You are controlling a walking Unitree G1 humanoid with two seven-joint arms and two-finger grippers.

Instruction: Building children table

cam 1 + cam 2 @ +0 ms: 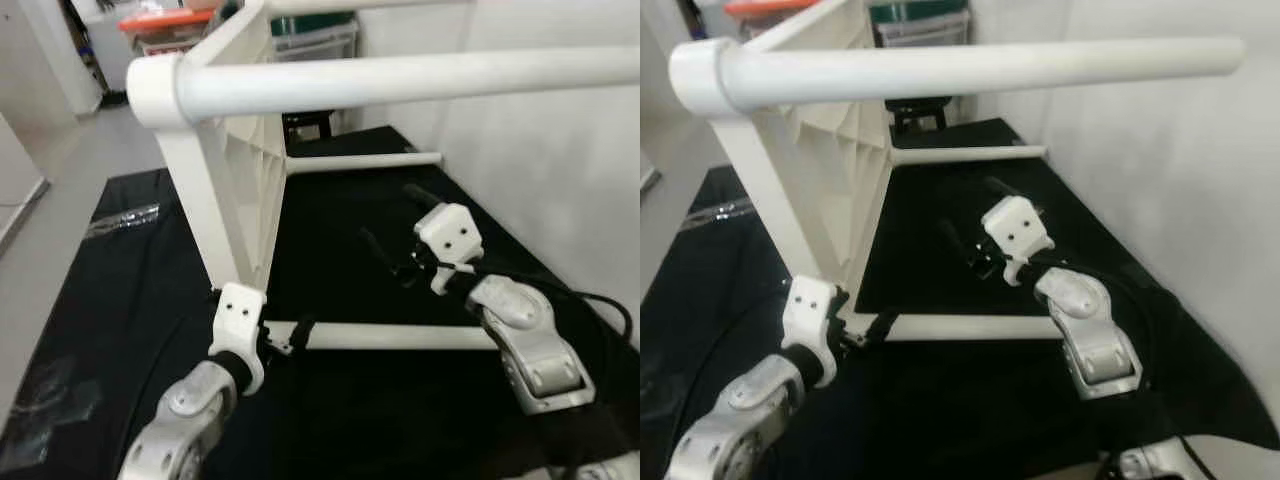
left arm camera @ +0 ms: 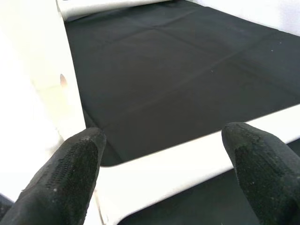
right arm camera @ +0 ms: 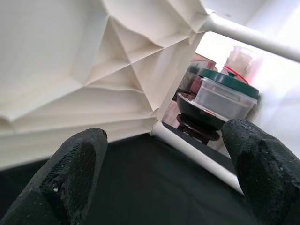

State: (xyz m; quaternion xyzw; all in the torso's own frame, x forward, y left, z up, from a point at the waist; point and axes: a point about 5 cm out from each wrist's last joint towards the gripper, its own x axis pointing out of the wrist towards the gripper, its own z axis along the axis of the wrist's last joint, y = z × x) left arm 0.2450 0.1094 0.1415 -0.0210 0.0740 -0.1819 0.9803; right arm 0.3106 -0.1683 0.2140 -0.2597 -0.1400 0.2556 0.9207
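Observation:
The white children's table [image 1: 245, 190] lies on its side on a black mat [image 1: 130, 290], its ribbed underside facing right. One white leg [image 1: 420, 75] sticks out high across the view, and a second leg [image 1: 360, 162] rests on the mat at the far end. A third leg [image 1: 400, 337] lies on the mat close to me, its end at the table's near corner. My left gripper [image 1: 290, 338] is open at that corner, its fingers [image 2: 70, 178] spread along the near leg. My right gripper [image 1: 395, 225] hovers open above the mat, pointing at the underside [image 3: 93, 70] with nothing between its fingers.
A white wall [image 1: 540, 170] runs close along the mat's right side. Grey floor [image 1: 60, 200] lies to the left. Strips of clear tape lie on the mat's left part. Stacked containers [image 3: 220, 93] and shelves [image 1: 160, 25] stand beyond the table.

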